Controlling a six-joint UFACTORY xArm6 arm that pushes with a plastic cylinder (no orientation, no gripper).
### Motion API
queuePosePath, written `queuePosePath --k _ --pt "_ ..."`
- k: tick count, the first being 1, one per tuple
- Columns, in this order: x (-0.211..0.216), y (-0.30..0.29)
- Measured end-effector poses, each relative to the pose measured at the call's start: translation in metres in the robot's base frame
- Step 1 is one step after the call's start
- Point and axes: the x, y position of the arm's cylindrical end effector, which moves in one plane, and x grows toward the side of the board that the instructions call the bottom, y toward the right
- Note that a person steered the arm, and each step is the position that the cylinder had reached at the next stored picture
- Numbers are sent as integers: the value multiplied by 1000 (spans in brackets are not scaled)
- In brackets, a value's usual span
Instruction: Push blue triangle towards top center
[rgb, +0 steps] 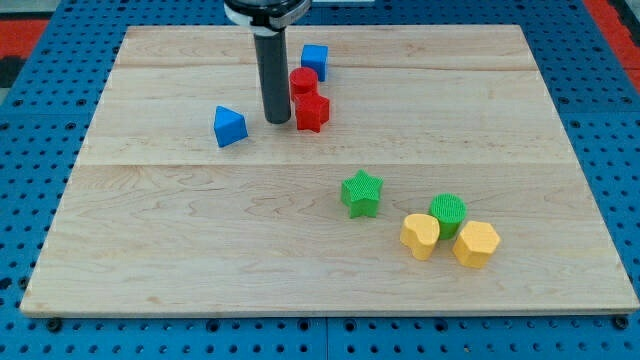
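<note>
The blue triangle (229, 126) sits left of center on the desk (150, 250), short of top center. My tip (278, 122) stands apart, to its right; there is no pincer.

Pale wooden board (200, 250), matt; green cylinder (449, 211) seemingly ribbed plastic.

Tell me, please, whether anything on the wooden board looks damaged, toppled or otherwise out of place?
Nothing stands out. Every block sits flat on the wooden board, none over an edge. My tip rests between the blue triangle block and the red star-like block, nearer the red one.
</note>
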Motion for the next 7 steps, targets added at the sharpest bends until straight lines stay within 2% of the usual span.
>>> queuePosePath --k 1,2,3,4,5,6,7 --pt "50 1" --pt "92 -85" --pt "56 -175" --pt "-16 -180" --pt "-31 -156" --pt "-14 -107" --pt "16 -32"
